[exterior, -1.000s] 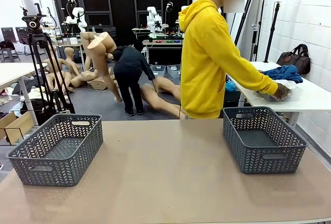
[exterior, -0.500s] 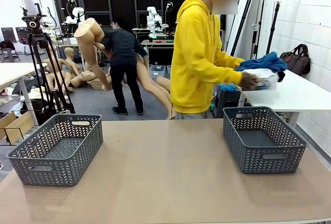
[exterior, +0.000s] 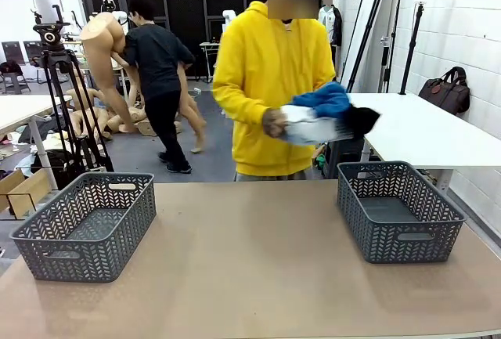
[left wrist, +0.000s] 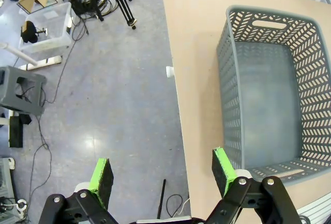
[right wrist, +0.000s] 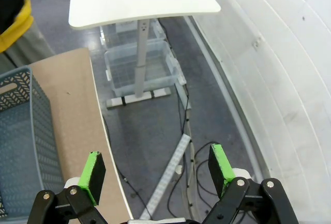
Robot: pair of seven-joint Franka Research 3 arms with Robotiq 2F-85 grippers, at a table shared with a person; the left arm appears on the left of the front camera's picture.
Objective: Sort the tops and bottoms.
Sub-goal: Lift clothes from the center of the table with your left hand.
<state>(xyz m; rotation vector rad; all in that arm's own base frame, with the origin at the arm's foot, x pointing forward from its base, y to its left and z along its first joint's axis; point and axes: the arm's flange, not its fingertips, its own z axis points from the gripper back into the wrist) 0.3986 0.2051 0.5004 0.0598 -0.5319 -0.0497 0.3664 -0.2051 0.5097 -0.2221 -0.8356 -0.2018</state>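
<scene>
Tops (exterior: 321, 99) and bottoms (exterior: 362, 120) are bunching in the person's hand (exterior: 275, 122), upper centre, front view; at the wrists we are seeing left tool (left wrist: 161, 174) and right tool (right wrist: 155, 169) gaping wide.

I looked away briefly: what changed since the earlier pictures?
The person in the yellow hooded sweatshirt lifted the bundle of blue, white and black cloth garments off the white side table and turned to face the tan table, holding it. Both grey plastic baskets stayed put.

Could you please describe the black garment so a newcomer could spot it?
Find the person in yellow across the table, holding a clothes bundle. The black garment is its picture-right end, dark beside the blue top and white top.
</scene>
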